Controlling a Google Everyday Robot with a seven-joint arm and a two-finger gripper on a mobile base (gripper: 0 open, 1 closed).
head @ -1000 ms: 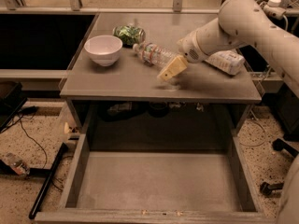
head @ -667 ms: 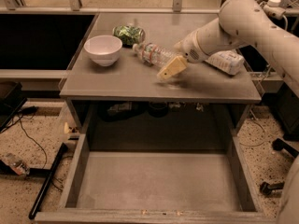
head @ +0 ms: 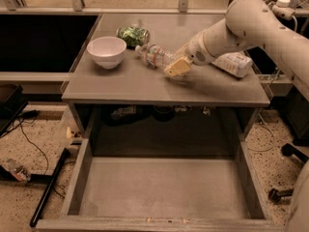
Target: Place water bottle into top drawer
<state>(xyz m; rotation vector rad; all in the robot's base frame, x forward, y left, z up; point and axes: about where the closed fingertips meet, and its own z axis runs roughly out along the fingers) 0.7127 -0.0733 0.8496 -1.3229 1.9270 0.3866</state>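
The water bottle (head: 155, 55), clear ribbed plastic with a red-and-white label band and a white cap pointing left, lies on its side on the grey table top (head: 120, 83). My gripper (head: 176, 65) is at the bottle's right, bottom end, low over the table, and part of that end is hidden behind it. The top drawer (head: 76, 187) is pulled out below the table front, a wide shallow grey box with nothing in it.
A white bowl (head: 106, 51) stands left of the bottle, with a green snack bag (head: 132, 35) behind it. A whitish-blue snack bag lies at the table's right, under my arm. Cables and a black bar (head: 48, 187) lie on the floor left.
My gripper has stayed nearly in place beside the bottle's end. The bottle has shifted slightly left; the drawer has not visibly moved.
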